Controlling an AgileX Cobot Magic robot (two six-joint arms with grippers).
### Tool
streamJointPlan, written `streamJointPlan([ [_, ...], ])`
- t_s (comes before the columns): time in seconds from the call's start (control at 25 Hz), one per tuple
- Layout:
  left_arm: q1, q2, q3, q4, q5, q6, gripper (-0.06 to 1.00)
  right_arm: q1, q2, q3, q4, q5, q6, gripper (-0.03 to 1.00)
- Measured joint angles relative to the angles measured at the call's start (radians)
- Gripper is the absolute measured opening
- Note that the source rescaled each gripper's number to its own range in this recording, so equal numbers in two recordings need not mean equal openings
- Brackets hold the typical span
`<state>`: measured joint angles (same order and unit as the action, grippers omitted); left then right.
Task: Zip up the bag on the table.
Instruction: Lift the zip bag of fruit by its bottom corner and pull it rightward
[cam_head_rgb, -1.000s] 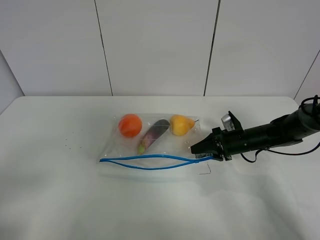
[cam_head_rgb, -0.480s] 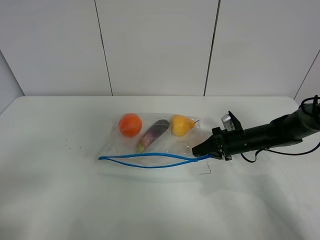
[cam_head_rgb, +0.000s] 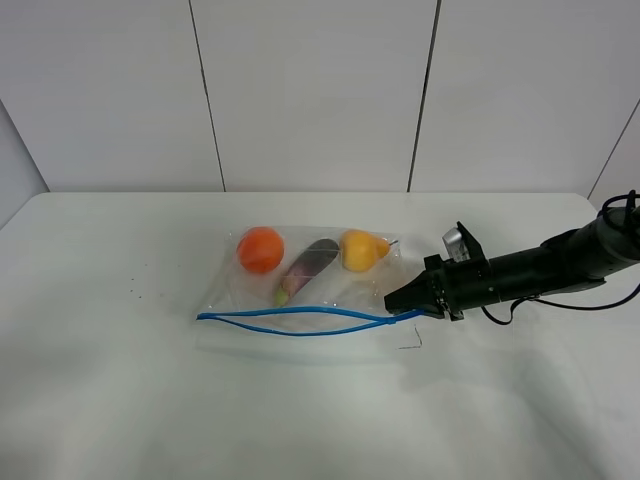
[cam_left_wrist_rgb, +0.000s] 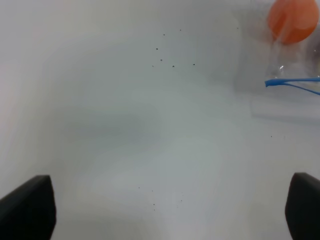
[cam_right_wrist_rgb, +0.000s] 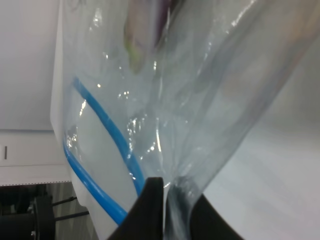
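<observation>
You've got one bag (cam_head_rgb: 250, 295) on the worktop (cam_head_rgb: 120, 400), near the middle, slightly to your right. It's clear, crinkly plastic, roughly rectangular and lying flat.

Inside it are three items in a row along the far edge:
- one round orange (cam_head_rgb: 260, 249)
- one long purple eggplant (cam_head_rgb: 310, 267) with a greenish tip, lying on a slant
- one yellow pear (cam_head_rgb: 361, 250)

One blue zipper (cam_head_rgb: 215, 320) runs along the near edge. Its two tracks meet at both ends and bow apart in the middle, so the mouth is open.

One arm shows in the high view – the right one, black, reaching in low from the right. The right fingers (cam_head_rgb: 400, 297) are at the bag's right corner, at the zipper end. In the right wrist view the two dark right fingers (cam_right_wrist_rgb: 150, 205) are clamped on a fold of the bag (cam_right_wrist_rgb: 200, 75), with wrinkled film pinched between them. The blue zipper (cam_right_wrist_rgb: 107, 125) curves off just beside the pinch, and the eggplant (cam_right_wrist_rgb: 145, 30) is a blur behind the film.

The left fingers (cam_left_wrist_rgb: 27, 210) show only in the left wrist view, as two dark tips at the picture's edges – wide apart, holding nothing, above bare worktop. From there you see the bag's left end (cam_left_wrist_rgb: 280, 55), well clear of the tips, with the orange (cam_left_wrist_rgb: 292, 20) and the zipper's tip (cam_left_wrist_rgb: 292, 80).

The worktop is white, matte and smooth, with a handful of tiny dark specks (cam_left_wrist_rgb: 161, 60) left of the bag.
</observation>
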<state>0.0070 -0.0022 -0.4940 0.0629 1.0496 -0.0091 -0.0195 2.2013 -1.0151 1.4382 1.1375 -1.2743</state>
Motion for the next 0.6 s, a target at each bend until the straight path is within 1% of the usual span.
streamJointPlan([
  [0.2,0.0,0.0,0.0,0.0,0.0,0.0,1.0,0.0,0.0,0.0,0.005,0.009,0.001,0.07],
  [0.24,0.0,0.0,0.0,0.0,0.0,0.0,1.0,0.0,0.0,0.0,0.006,0.01,0.006,0.06],
  [0.32,0.0,0.0,0.0,0.0,0.0,0.0,1.0,0.0,0.0,0.0,0.007,0.015,0.018,0.0],
  [0.44,0.0,0.0,0.0,0.0,0.0,0.0,1.0,0.0,0.0,0.0,0.011,0.046,0.025,0.0],
  [0.6,0.0,0.0,0.0,0.0,0.0,0.0,1.0,0.0,-0.001,0.0,0.014,0.06,0.042,0.0],
])
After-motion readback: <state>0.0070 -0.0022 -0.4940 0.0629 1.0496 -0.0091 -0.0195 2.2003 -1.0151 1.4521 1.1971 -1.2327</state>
